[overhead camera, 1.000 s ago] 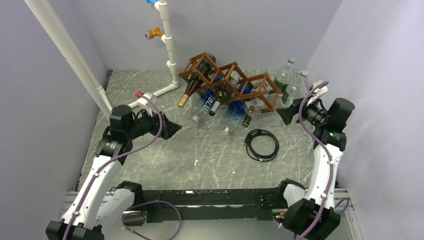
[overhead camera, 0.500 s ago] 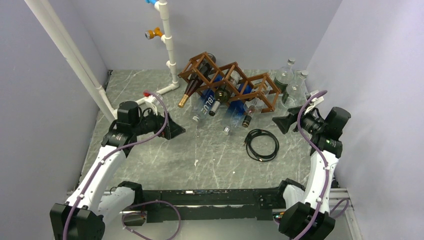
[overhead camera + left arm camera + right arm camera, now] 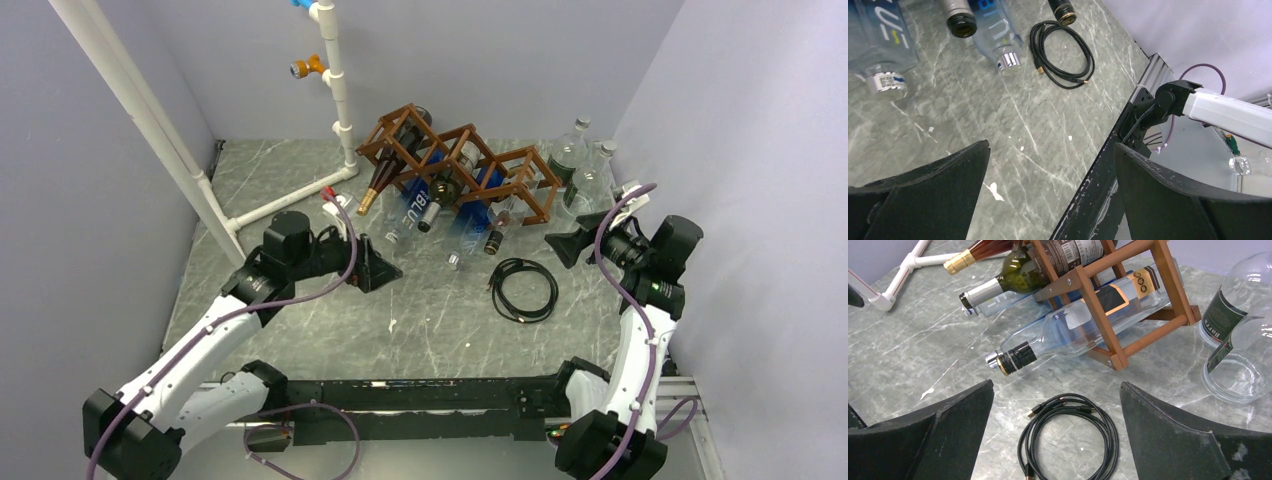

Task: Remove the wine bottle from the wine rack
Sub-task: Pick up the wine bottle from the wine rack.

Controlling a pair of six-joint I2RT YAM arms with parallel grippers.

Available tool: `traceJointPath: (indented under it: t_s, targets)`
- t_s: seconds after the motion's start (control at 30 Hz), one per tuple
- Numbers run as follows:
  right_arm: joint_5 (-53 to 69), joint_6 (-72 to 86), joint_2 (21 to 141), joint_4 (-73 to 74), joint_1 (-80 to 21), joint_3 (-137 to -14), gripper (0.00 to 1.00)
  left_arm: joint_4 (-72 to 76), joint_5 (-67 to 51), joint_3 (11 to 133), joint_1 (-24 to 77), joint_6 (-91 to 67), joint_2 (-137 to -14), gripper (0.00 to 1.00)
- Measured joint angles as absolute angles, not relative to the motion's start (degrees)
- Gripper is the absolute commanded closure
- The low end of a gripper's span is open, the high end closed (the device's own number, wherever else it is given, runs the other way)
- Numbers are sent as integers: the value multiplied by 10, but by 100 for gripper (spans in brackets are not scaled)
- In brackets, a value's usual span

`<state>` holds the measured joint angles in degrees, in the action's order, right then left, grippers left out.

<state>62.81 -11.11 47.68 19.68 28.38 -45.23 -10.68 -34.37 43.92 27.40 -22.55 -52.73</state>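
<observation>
The wine rack [image 3: 470,165] stands at the back of the desk [image 3: 420,320]. A wine bottle [image 3: 376,186] and other bottles poke out of it. The left gripper [image 3: 386,268] and the right gripper [image 3: 560,243] are both wide open and hold nothing. They hang well above the desk, near the rack.

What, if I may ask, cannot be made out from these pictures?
Top external: how many bottles the wine rack holds; its slats cover them.
Right wrist: the rack's upper cells, cut off by the top edge; clear bottles, by the right edge.
Left wrist: rack out of frame; bottle necks cut by the top edge.
</observation>
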Motion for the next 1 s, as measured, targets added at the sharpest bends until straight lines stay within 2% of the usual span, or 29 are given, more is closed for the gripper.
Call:
traceJointPath:
  t_s: [0.47, 1.0]
  targets:
    - [629, -92, 471, 183, 284, -446, 0, -45, -217, 462, 404, -255, -604, 0]
    - [628, -87, 466, 174, 284, -439, 0, -8, -196, 614, 463, -297, -792, 0]
